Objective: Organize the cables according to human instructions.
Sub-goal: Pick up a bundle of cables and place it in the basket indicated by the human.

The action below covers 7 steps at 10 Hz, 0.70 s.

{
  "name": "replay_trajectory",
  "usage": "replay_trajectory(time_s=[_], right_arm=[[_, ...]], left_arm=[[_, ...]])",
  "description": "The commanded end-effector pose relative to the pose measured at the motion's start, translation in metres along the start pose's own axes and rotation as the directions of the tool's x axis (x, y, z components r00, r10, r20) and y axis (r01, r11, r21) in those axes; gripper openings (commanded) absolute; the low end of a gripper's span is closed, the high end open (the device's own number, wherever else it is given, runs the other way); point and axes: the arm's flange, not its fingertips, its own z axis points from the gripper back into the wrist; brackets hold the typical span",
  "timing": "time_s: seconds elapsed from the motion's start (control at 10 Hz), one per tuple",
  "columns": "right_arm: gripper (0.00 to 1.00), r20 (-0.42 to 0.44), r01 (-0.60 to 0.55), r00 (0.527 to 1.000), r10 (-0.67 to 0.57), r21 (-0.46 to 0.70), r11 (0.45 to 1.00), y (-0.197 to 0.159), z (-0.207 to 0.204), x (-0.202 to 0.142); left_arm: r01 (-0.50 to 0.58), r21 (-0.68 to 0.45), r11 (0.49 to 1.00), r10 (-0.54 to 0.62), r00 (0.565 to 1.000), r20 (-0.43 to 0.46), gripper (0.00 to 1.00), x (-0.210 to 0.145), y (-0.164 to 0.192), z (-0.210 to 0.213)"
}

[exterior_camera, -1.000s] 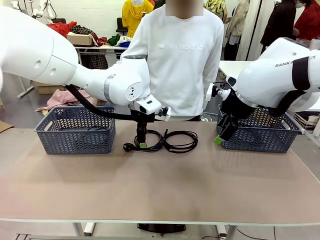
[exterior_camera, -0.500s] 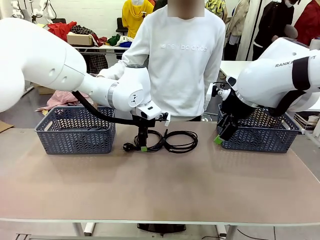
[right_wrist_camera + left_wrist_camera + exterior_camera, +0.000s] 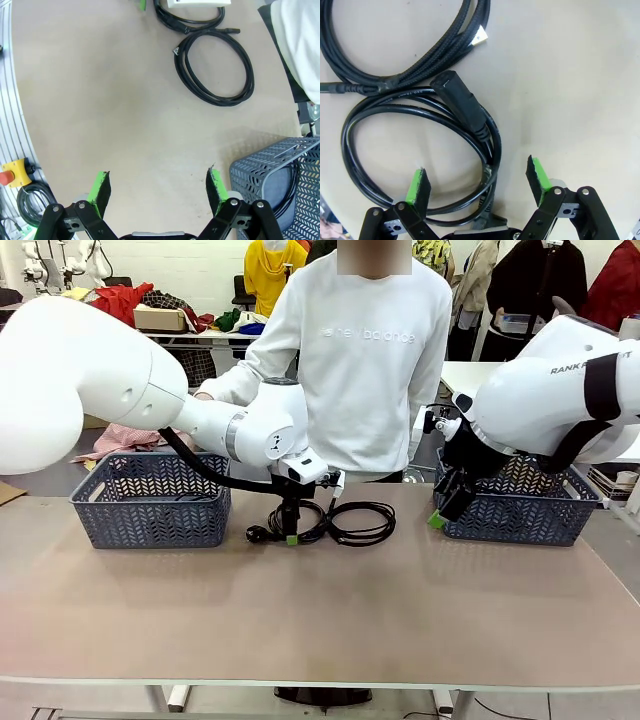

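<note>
Two black cable coils lie side by side at the table's far middle, in front of the person. My left gripper (image 3: 291, 531) stands down over the left coil (image 3: 308, 523), whose plug (image 3: 257, 533) sticks out to the left. In the left wrist view that gripper (image 3: 477, 180) is open, and its green pads straddle the smooth coil (image 3: 375, 120) near the chunky plug end (image 3: 465, 107). A braided cable (image 3: 420, 55) lies just beyond. The right coil (image 3: 362, 523) also lies in the right wrist view as a round coil (image 3: 215, 67). My right gripper (image 3: 159, 190) hangs open and empty above the table, beside the right basket.
Blue-grey herringbone baskets stand at the far left (image 3: 150, 498) and far right (image 3: 520, 502). A black cord (image 3: 296, 182) lies in the right basket (image 3: 270, 175). The person stands close behind the coils. A red stop button (image 3: 6, 176) sits off the table's near edge.
My left arm has swung a little to the right and its gripper has sunk lower onto the left coil. The right arm has not moved.
</note>
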Motion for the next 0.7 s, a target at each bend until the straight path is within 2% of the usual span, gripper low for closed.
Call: replay_trajectory(time_s=[0.0,0.5,0.6], right_arm=[[1.00,0.000,-0.004,1.000,0.004,-0.001,1.000,0.0011,-0.0002,0.0005],[1.00,0.000,-0.004,1.000,0.004,-0.001,1.000,0.0011,-0.0002,0.0005],[1.00,0.000,-0.004,1.000,0.004,-0.001,1.000,0.0011,-0.0002,0.0005]], left_arm=[[-0.025,0.010,1.000,0.025,0.999,-0.033,1.00,0.0036,0.0048,-0.0002],[-0.026,-0.012,1.000,0.025,0.998,-0.050,1.00,0.0050,0.0079,-0.0050],[-0.027,-0.012,1.000,0.026,0.998,-0.061,0.81,0.0051,0.0086,-0.0059]])
